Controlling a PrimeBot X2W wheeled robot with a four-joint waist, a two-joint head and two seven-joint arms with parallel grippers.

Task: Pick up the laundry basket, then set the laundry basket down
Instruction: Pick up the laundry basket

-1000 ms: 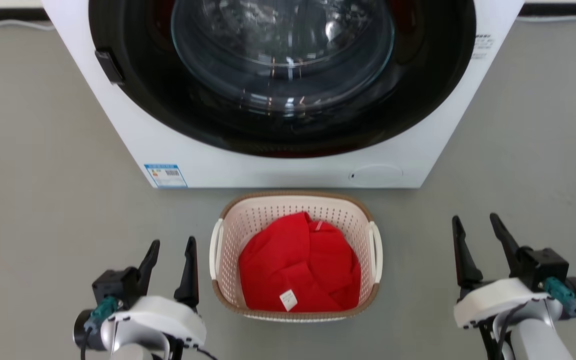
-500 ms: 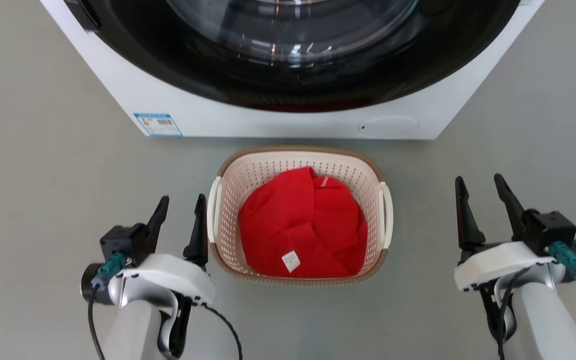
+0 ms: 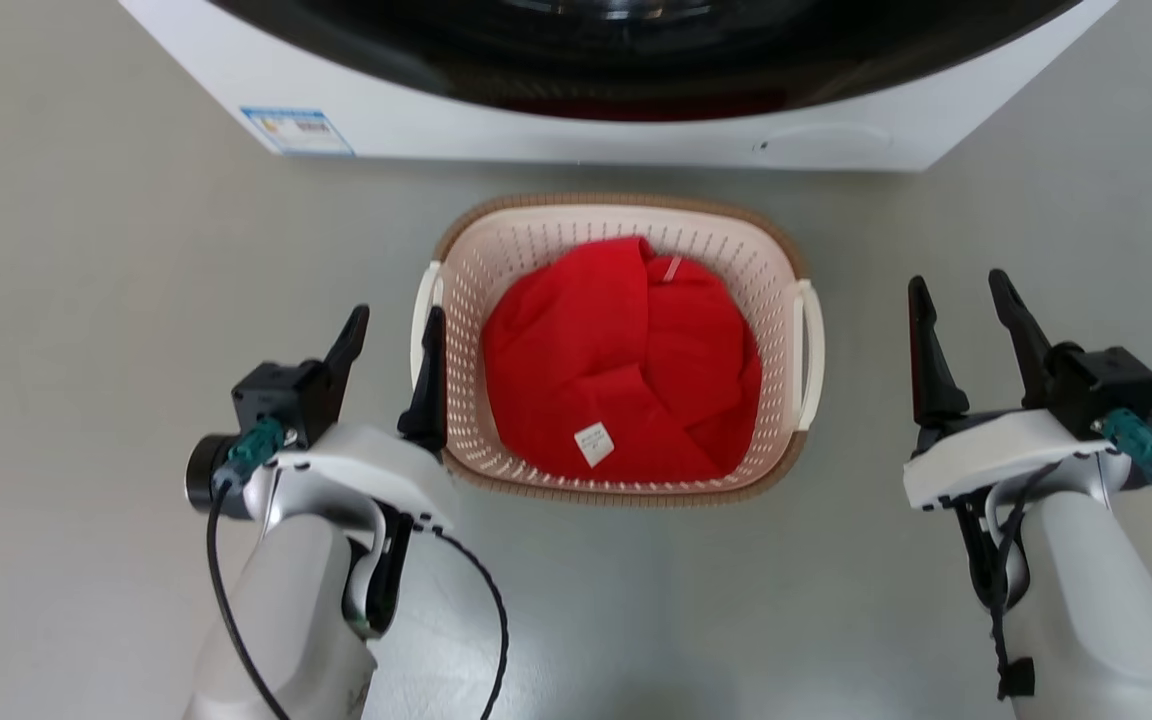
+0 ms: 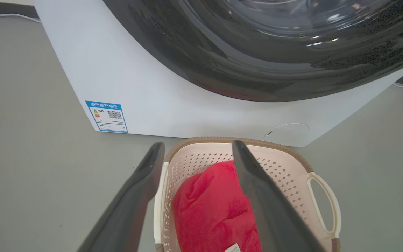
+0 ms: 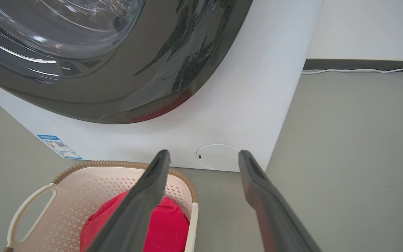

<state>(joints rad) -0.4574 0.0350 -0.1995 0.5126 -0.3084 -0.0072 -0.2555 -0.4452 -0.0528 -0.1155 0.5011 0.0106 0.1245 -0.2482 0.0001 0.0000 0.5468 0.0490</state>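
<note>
On the grey floor [image 3: 86, 300], the wide-open, empty left gripper [image 3: 397, 318] and right gripper [image 3: 957, 283] are flanking the pale pink perforated plastic laundry basket [image 3: 576, 232], apparently readying a two-sided lift.

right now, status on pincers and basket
Left pincer open at left handle; right pincer open, apart. Pale pink-cream perforated plastic laundry basket on floor, red cloth inside. White washing machine close behind.

Ahead of the left fingers [image 3: 351, 340] and right fingers [image 3: 921, 350], passage is barred by the white front-loading washing machine [image 3: 536, 140]. The space between them is taken by the pale pink perforated plastic laundry basket [image 3: 626, 203] holding red cloth [image 3: 616, 360]. Bare grey floor [image 3: 866, 560] is left around the right fingers.
</note>
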